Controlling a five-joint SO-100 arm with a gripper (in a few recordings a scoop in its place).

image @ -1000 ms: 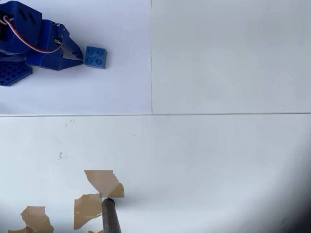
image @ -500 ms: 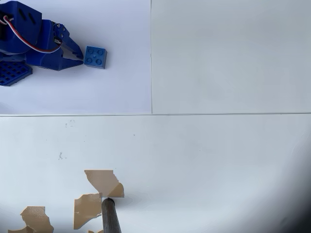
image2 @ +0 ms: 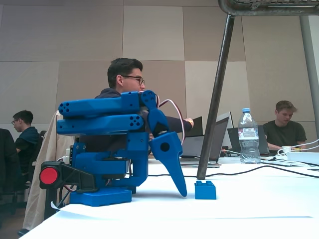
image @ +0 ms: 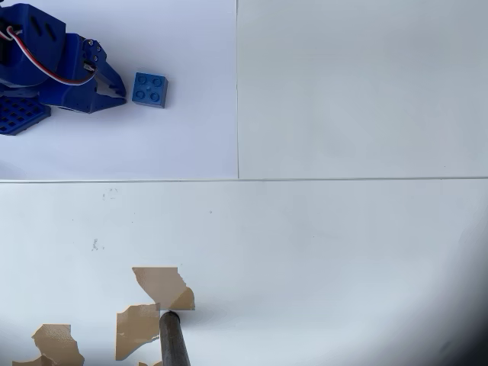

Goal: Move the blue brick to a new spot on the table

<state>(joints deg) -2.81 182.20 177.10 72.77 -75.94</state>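
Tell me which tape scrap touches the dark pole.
The largest tape scrap, uppermost of the three in the overhead view; its lower right corner meets the pole.

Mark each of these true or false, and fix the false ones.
1. The blue brick rests flat on the table, studs up. True.
2. The gripper is clamped on the brick. False: in the overhead view a thin strip of table shows between its tips and the brick, and in the fixed view the brick stands apart from the finger tip.
3. In the overhead view the brick lies right of the gripper. True.
4. Torn tan tape scraps lie beside the brick. False: they sit near the bottom edge, far from it.
5. A water bottle stands in the background of the fixed view. True.
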